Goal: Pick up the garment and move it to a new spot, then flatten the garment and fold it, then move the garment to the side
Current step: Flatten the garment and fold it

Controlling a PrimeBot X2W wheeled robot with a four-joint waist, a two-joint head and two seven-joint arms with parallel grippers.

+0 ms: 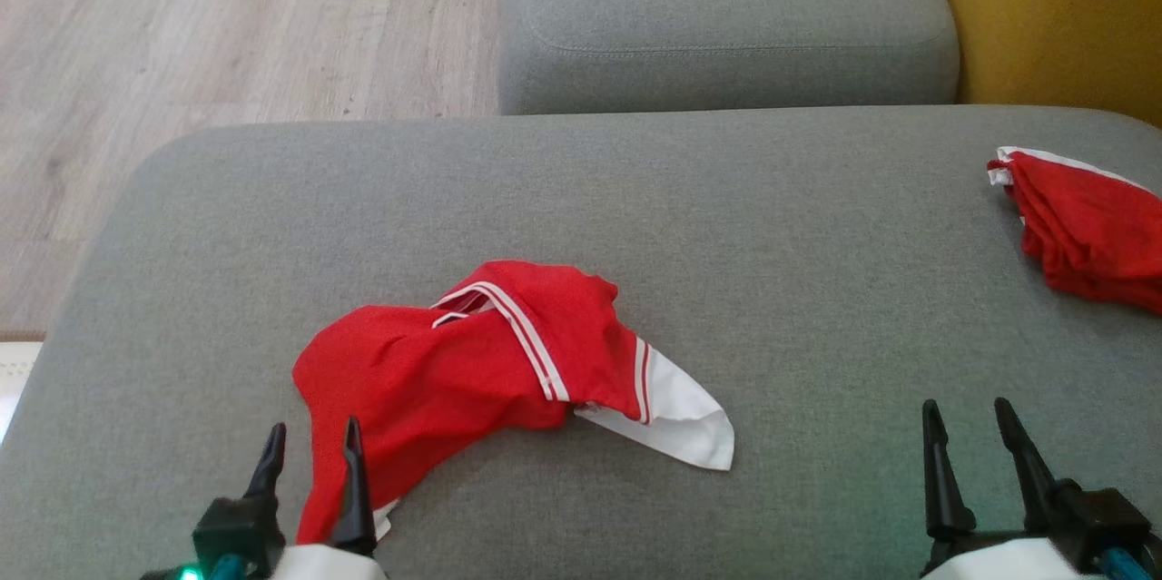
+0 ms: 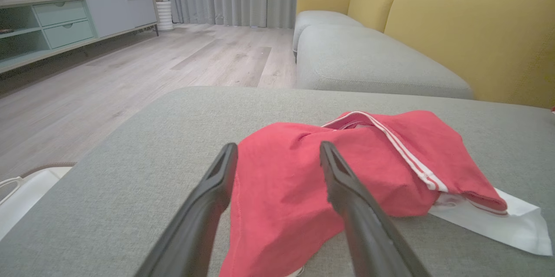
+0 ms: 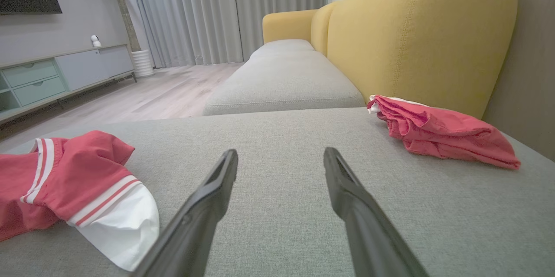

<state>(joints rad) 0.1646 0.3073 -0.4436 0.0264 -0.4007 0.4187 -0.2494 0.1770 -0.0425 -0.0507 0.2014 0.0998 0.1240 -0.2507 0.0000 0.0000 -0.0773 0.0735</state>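
Observation:
A crumpled red garment (image 1: 472,362) with white stripes and a white sleeve end lies in a heap on the grey sofa cushion (image 1: 781,271), left of centre. My left gripper (image 1: 311,427) stands open at the lower left, its fingers over the garment's near left edge, nothing between them. In the left wrist view the garment (image 2: 303,173) lies just past the open left gripper (image 2: 277,147). My right gripper (image 1: 968,406) is open at the lower right above bare cushion. From the right wrist the garment (image 3: 73,177) is at the left, apart from the open right gripper (image 3: 281,152).
A second red garment (image 1: 1089,231) lies bunched at the cushion's far right edge, also seen as the red bundle (image 3: 442,131) near the yellow backrest (image 3: 412,38). Another grey seat cushion (image 1: 726,17) lies beyond. Wooden floor (image 1: 218,35) runs left of the sofa.

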